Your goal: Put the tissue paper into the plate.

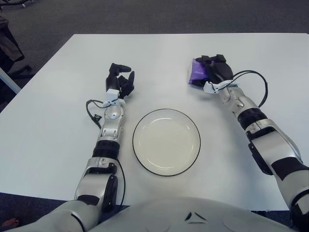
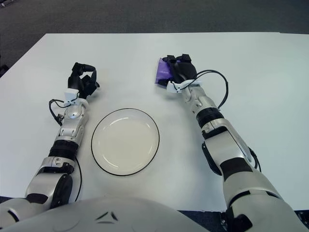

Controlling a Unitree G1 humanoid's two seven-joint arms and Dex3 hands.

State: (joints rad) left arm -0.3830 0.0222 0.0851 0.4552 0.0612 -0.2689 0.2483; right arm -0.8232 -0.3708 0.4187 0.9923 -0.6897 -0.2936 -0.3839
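A purple tissue pack (image 1: pixel 194 75) lies on the white table (image 1: pixel 48 121) at the back right, beyond the plate. My right hand (image 1: pixel 215 70) sits over the pack's right side, its dark fingers curled down around it, so most of the pack is hidden. The pack's left edge looks slightly tipped up. A white plate (image 1: pixel 166 141) with a dark rim stands bare in the middle near me. My left hand (image 1: pixel 120 79) shows to the left of the plate, fingers loosely bent and holding nothing.
A black cable (image 1: pixel 256 79) loops off my right wrist over the table. The table's back edge (image 1: pixel 183 34) meets dark carpet. A dark object (image 1: pixel 7 43) stands off the table's left corner.
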